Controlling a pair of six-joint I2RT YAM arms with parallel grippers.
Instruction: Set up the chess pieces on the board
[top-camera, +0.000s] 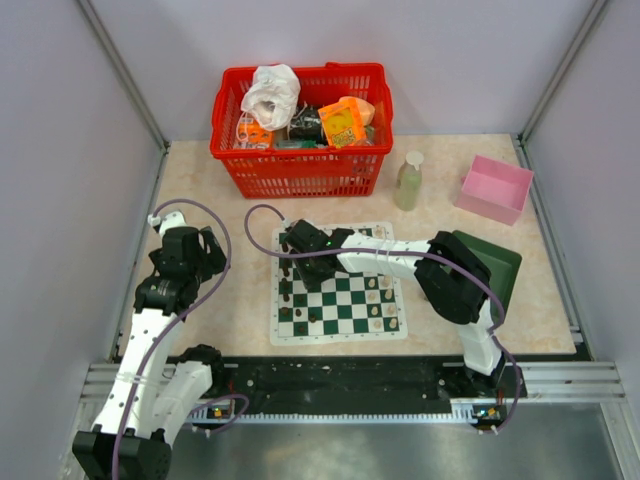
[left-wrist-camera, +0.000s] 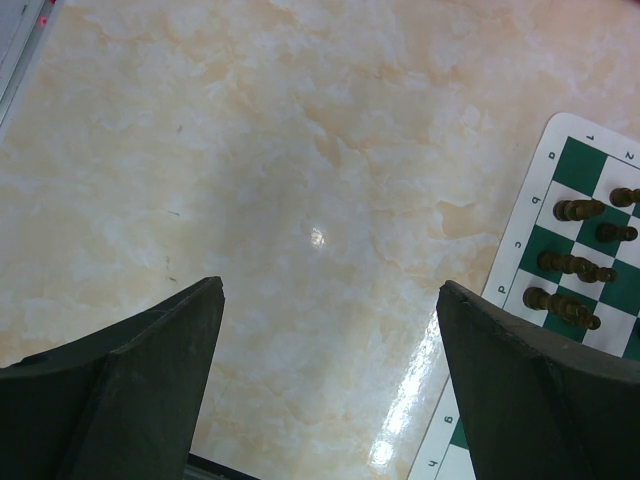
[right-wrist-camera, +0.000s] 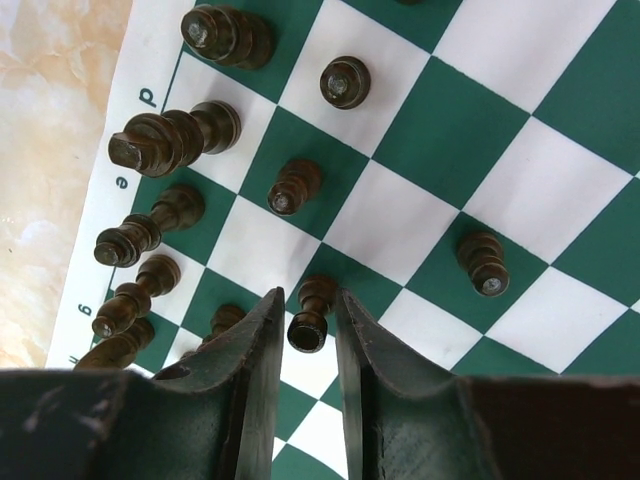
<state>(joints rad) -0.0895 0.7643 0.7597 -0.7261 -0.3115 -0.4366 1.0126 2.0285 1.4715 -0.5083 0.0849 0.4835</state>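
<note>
Right hand (right-wrist-camera: 307, 300): clamped on dark pawn (right-wrist-camera: 308, 330), low over board (right-wrist-camera: 400, 130), apparently to fill the pawn row | Left hand (left-wrist-camera: 330, 300): fingers apart, over surface (left-wrist-camera: 300, 150) beside board, likely out of the way

Top camera looks down on the whole table (top-camera: 450, 215); both wrist cameras point down, close, sharing one edge of the board (top-camera: 340, 300).

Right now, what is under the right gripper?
A dark pawn is pinched between the fingers of the right gripper, over the board near its rows of dark pieces. The squares directly beneath the fingers are hidden, as is whether the pawn touches the board.
</note>
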